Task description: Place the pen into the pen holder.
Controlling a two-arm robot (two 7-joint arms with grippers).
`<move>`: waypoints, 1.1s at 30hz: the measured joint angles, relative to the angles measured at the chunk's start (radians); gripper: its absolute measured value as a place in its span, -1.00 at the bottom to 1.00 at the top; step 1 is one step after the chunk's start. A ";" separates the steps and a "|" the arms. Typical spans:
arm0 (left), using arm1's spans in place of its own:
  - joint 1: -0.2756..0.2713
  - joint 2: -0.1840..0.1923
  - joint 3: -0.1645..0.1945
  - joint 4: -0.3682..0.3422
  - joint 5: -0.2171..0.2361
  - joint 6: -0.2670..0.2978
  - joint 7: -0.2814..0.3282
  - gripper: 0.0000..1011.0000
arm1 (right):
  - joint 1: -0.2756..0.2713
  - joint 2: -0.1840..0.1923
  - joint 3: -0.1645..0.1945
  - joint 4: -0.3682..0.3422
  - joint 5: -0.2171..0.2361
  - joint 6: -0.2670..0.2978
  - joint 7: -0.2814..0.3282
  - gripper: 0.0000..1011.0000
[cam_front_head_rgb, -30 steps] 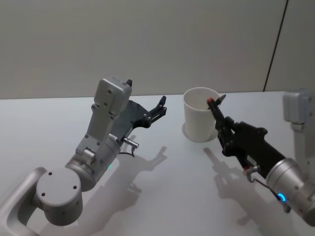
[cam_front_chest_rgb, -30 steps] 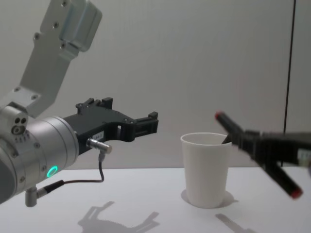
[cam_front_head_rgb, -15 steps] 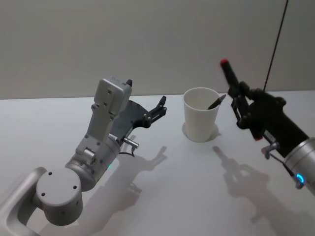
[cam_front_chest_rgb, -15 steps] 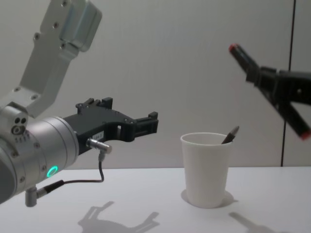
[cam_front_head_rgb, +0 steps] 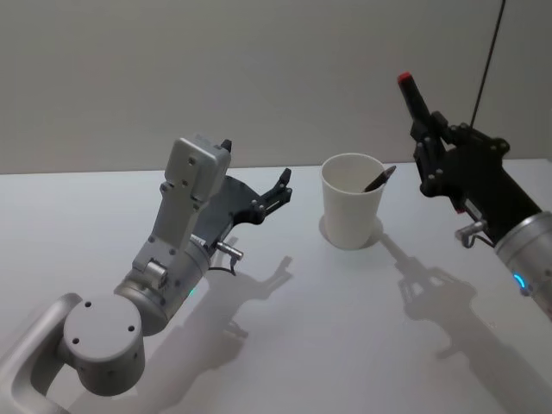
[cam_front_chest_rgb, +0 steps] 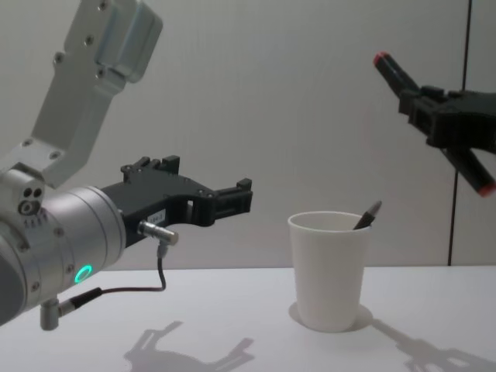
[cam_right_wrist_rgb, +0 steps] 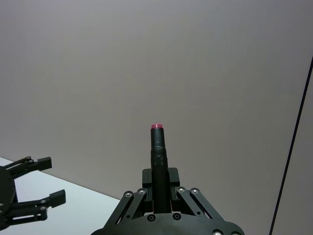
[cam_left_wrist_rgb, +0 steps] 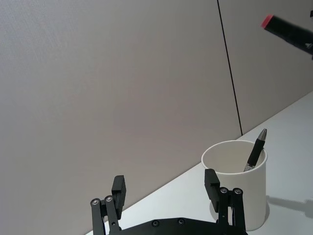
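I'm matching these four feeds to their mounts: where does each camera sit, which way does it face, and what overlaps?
Head: high, looking down at the table, cup, both arms.
Chest: low, looking across at the cup side-on; left gripper in front, right gripper raised.
Left wrist: along its open fingers toward the cup.
Right wrist: along its held marker at the wall.
Shared: head, chest and left wrist show the pen in the cup.
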 joint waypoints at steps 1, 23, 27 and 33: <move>0.000 0.000 0.000 0.000 0.000 0.000 0.000 0.98 | 0.004 -0.002 -0.001 0.005 -0.009 -0.001 -0.001 -0.65; 0.000 0.000 0.000 0.000 0.000 0.000 0.000 0.98 | 0.151 -0.082 -0.049 0.238 -0.199 -0.147 -0.020 -0.65; 0.000 0.000 0.000 0.000 0.000 0.000 0.000 0.98 | 0.171 -0.094 -0.056 0.280 -0.220 -0.176 -0.028 -0.65; 0.000 0.000 0.000 0.000 0.000 0.000 0.000 0.98 | 0.207 -0.117 -0.069 0.358 -0.252 -0.221 -0.045 -0.65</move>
